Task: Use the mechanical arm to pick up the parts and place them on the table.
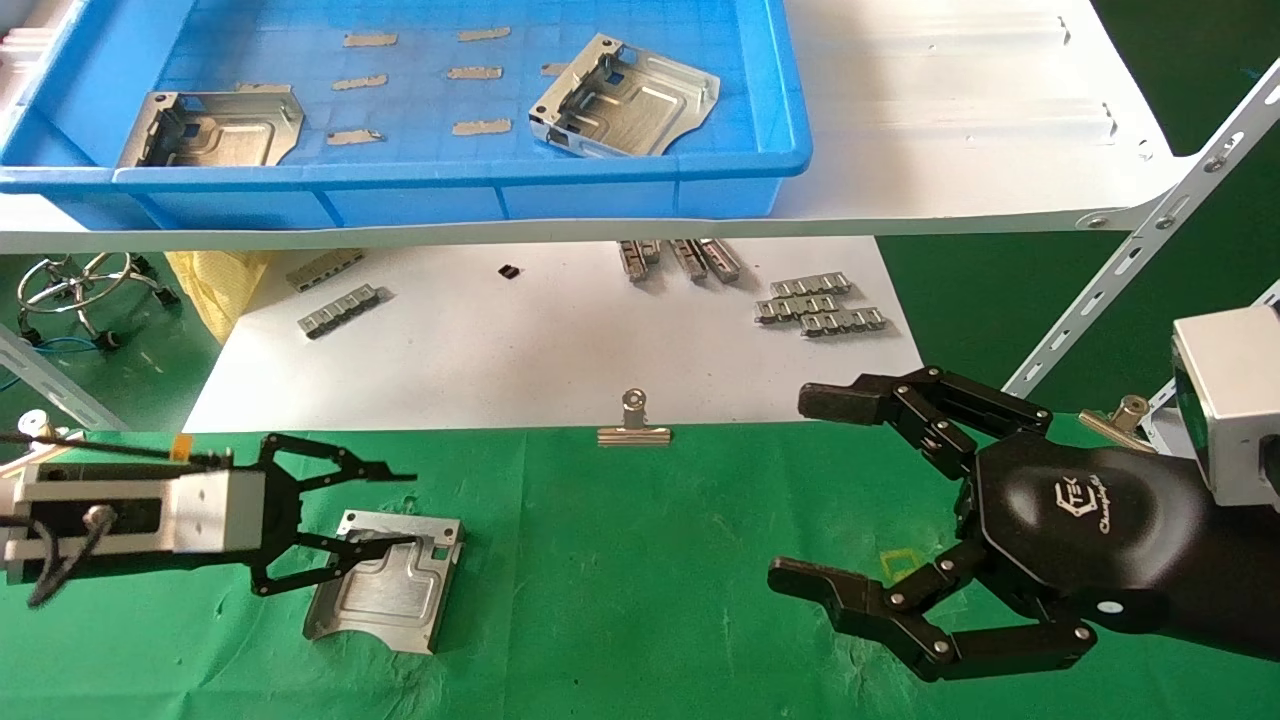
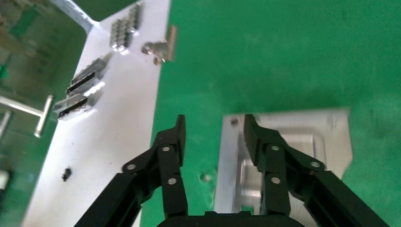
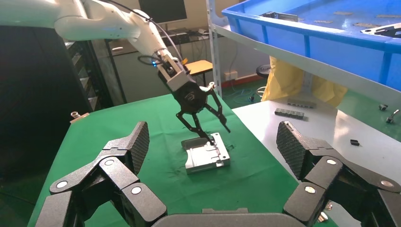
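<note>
— Hovering where, the left gripper (image 1: 385, 510)?

— Over a part (image 1: 385, 580) lying flat on the green table (image 1: 650, 600), fingers spread, one tip reaching over the plate's folded edge.

— Other parts?

— Two are sitting in the blue tray (image 1: 640, 185) on the shelf. The right gripper (image 1: 815, 490) is hanging splayed apart, well aside.

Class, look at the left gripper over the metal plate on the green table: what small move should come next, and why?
Probably lift the left gripper straight up and clear. Its jaws stand open, and the plate already lies flat on the green table, so it looks released. Two more plates wait in the blue tray.
</note>
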